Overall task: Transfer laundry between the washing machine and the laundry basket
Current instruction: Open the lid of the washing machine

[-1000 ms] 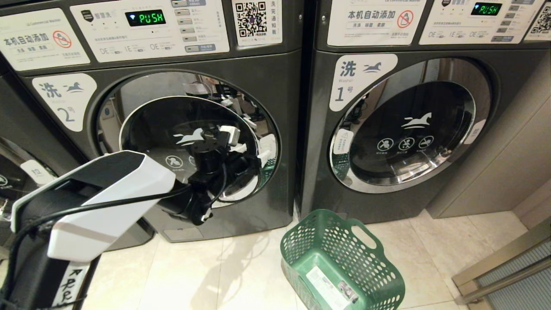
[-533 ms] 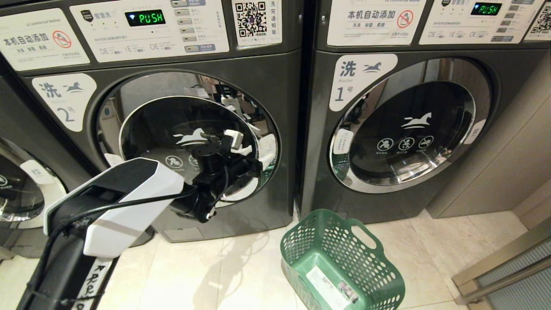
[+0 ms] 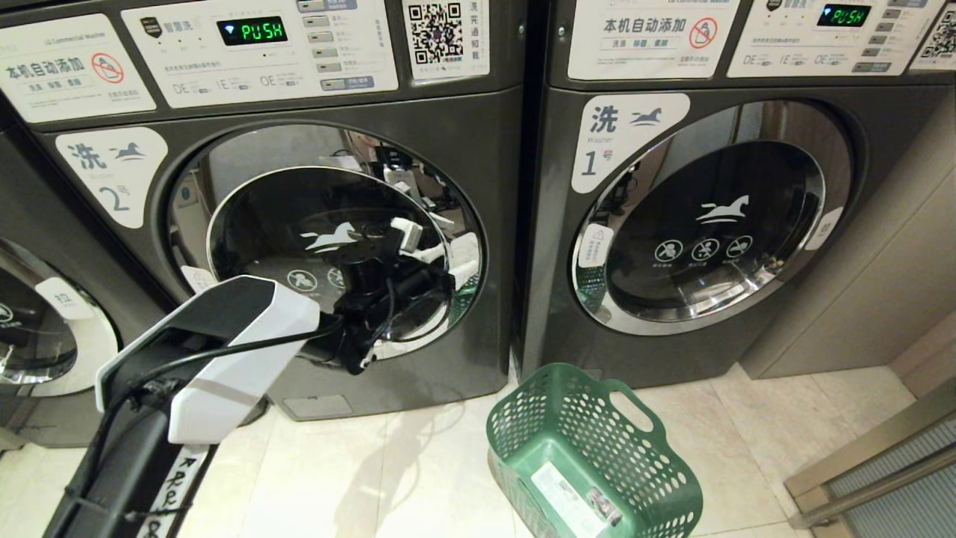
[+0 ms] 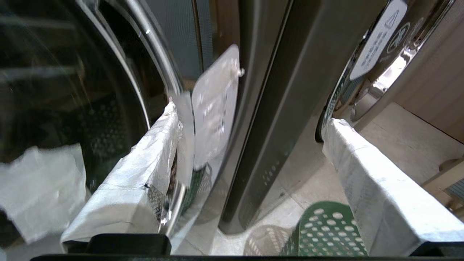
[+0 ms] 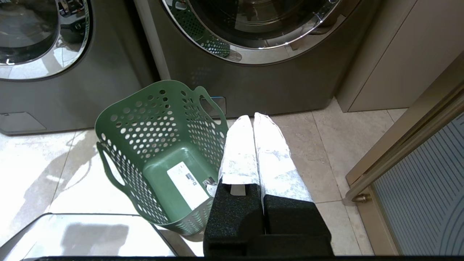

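Pale floor tiles (image 3: 388, 463) run along the washer fronts. Your left gripper (image 3: 429, 250) is spread wide at the right edge of the chrome door rim of the washing machine (image 3: 478, 149) marked 2; its door is shut. Three washers show, and one laundry basket (image 3: 590, 456), empty, mouth up, on the floor before the seam between machines 2 and 1. Your right gripper (image 5: 253, 145), fingers pressed together, hangs beside the basket's rim. You'll see no laundry.

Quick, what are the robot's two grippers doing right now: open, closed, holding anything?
Left gripper: open, empty, at the washing machine door's edge.
Right gripper: closed, empty, beside the laundry basket.
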